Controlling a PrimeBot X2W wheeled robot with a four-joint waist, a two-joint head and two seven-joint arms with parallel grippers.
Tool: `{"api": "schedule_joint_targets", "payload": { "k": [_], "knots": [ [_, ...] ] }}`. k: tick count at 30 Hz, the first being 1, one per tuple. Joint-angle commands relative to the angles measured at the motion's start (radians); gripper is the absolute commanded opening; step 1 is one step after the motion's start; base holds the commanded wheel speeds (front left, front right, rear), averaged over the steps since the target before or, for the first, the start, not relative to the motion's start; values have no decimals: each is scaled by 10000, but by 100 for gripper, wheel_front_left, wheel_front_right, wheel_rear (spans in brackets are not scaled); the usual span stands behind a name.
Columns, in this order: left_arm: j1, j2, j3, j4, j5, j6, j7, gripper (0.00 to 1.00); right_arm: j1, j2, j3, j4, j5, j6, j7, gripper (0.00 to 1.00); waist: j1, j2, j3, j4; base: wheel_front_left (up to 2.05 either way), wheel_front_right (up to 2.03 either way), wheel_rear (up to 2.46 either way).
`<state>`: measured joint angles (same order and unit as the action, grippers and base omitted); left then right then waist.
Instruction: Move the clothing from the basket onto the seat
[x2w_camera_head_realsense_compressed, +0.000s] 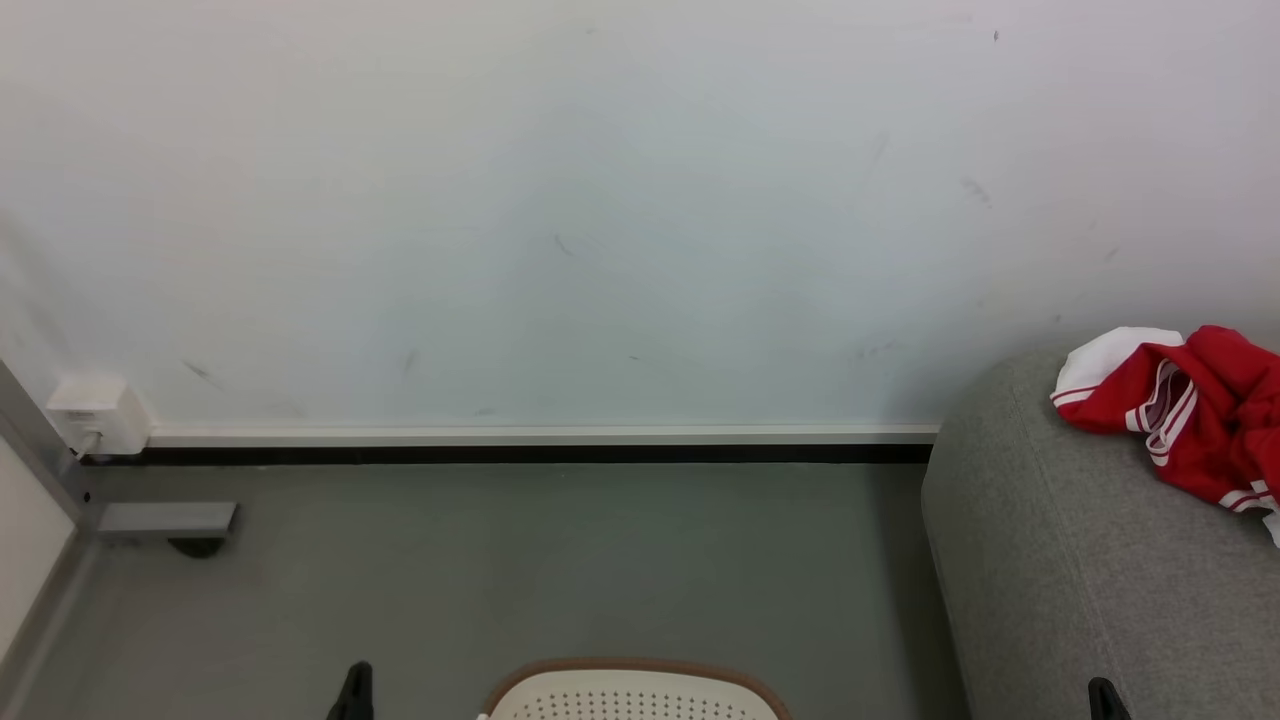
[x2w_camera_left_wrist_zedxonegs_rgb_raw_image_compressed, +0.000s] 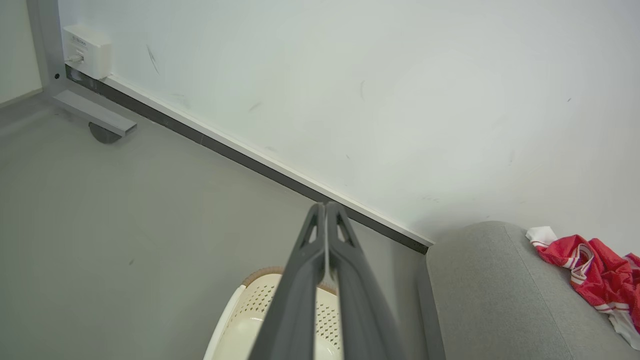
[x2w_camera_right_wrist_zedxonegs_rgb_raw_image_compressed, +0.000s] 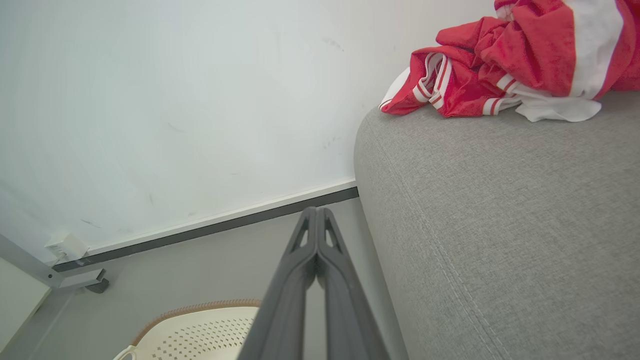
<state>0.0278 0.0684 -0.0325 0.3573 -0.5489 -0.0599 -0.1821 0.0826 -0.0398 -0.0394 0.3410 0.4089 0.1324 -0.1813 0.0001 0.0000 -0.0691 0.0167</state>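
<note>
Head view has the clothing (x2w_camera_head_realsense_compressed: 1195, 415) heaped on the seat (x2w_camera_head_realsense_compressed: 1040, 570) beside the basket (x2w_camera_head_realsense_compressed: 630, 695), so the left pincer (x2w_camera_left_wrist_zedxonegs_rgb_raw_image_compressed: 325, 210) and right pincer (x2w_camera_right_wrist_zedxonegs_rgb_raw_image_compressed: 316, 215), their job likely finished, sit closed and empty.

Scuffed white wall (x2w_camera_head_realsense_compressed: 600, 200) with a white skirting strip (x2w_camera_head_realsense_compressed: 540, 436), grey floor (x2w_camera_head_realsense_compressed: 500, 570) below, and a small white box (x2w_camera_head_realsense_compressed: 95, 412) low in the corner, just above a grey metal foot (x2w_camera_head_realsense_compressed: 165, 518).

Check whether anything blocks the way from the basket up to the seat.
Nothing visible does. The basket stands on the floor beside the rounded end of the seat, with bare floor between them. Red clothing already lies on the seat.
</note>
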Motion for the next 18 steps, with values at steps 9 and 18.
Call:
{"api": "schedule_joint_targets", "payload": {
  "k": [9, 18],
  "knots": [
    [-439, -18, 269, -328, -1761, -122, 466, 0, -530, -95, -149, -315, 1952, -7, 453, 0, -1, 0, 69, -16, 0, 0, 0],
    [-561, -38, 419, -432, -2848, -199, 768, 0, -708, -103, -221, -406, 3177, -9, 757, 0, -1, 0, 122, -28, 0, 0, 0]
  ]
}}
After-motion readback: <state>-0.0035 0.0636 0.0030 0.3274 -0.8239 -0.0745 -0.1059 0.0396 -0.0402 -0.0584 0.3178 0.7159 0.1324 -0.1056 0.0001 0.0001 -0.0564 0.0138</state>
